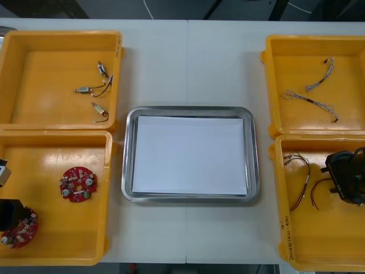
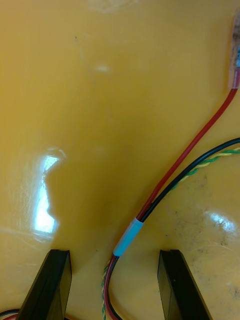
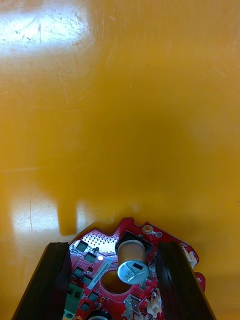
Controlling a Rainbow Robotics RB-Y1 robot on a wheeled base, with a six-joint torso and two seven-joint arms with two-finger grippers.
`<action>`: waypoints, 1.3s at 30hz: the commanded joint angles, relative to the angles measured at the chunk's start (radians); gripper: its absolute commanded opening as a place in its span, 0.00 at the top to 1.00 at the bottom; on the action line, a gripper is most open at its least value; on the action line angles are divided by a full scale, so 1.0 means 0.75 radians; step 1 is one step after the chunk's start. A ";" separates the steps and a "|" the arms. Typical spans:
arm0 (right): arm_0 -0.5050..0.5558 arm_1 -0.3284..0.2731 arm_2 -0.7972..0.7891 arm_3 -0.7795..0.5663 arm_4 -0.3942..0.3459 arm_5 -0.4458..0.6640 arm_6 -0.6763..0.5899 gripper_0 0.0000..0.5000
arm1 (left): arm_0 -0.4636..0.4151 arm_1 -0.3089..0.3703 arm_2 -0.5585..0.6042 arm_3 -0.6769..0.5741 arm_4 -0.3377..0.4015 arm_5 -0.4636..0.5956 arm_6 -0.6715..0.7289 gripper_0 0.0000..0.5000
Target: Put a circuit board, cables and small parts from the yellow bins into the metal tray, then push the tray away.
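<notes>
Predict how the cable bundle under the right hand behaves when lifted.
Probably floppy and light: the cable bundle is thin wires curving over the yellow bin; ends should droop. The open right hand straddles its pale sleeve; strands beyond may splay.

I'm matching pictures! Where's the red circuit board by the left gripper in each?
Front view: circuit board in near left yellow bin, under the left gripper.
Left wrist view: between that gripper's open fingers.
Right wrist view: cables under the right gripper, another bin.
Shared landmark: that bin's floor.

White-lined metal tray point(image 1: 126, 154) between yellow bins point(image 1: 51, 74) with boards point(image 1: 78, 184), cables point(image 1: 308, 100), small parts point(image 1: 91, 89)
</notes>
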 commanded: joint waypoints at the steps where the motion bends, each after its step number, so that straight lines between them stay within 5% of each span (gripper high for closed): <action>1: -0.018 0.030 0.020 0.004 0.009 -0.010 -0.091 0.00 | 0.036 0.053 -0.027 0.000 -0.001 -0.026 -0.124 0.03; 3: -0.018 0.032 0.022 0.008 0.009 -0.010 -0.095 0.00 | 0.036 0.053 -0.037 0.000 -0.005 -0.038 -0.120 0.27; 4: -0.018 0.032 0.022 0.016 0.009 -0.010 -0.097 0.00 | 0.036 0.053 -0.051 0.002 -0.012 -0.056 -0.118 0.60; 7: -0.014 0.032 0.022 0.022 0.006 -0.010 -0.099 0.00 | 0.036 0.053 -0.070 0.006 -0.014 -0.083 -0.112 0.99; 13: -0.006 0.032 0.022 0.022 0.006 -0.010 -0.099 0.00 | 0.036 0.053 -0.068 0.004 -0.007 -0.083 -0.110 1.00; 14: -0.004 0.032 0.022 0.022 0.006 -0.010 -0.099 0.15 | 0.036 0.055 -0.068 0.004 -0.007 -0.083 -0.110 1.00; 16: -0.001 0.032 0.022 0.022 0.006 -0.010 -0.099 0.77 | 0.036 0.055 -0.066 0.004 -0.003 -0.083 -0.108 1.00; 17: -0.001 0.032 0.022 0.020 0.006 -0.010 -0.099 0.98 | 0.036 0.057 -0.060 0.004 -0.001 -0.083 -0.110 1.00; 23: -0.001 0.032 0.016 0.020 0.004 -0.010 -0.095 1.00 | 0.022 0.068 -0.013 -0.013 0.009 -0.020 -0.110 1.00; 39: -0.001 -0.064 -0.092 -0.225 -0.030 0.182 -0.068 1.00 | -0.181 0.080 0.206 -0.148 0.064 0.496 -0.053 1.00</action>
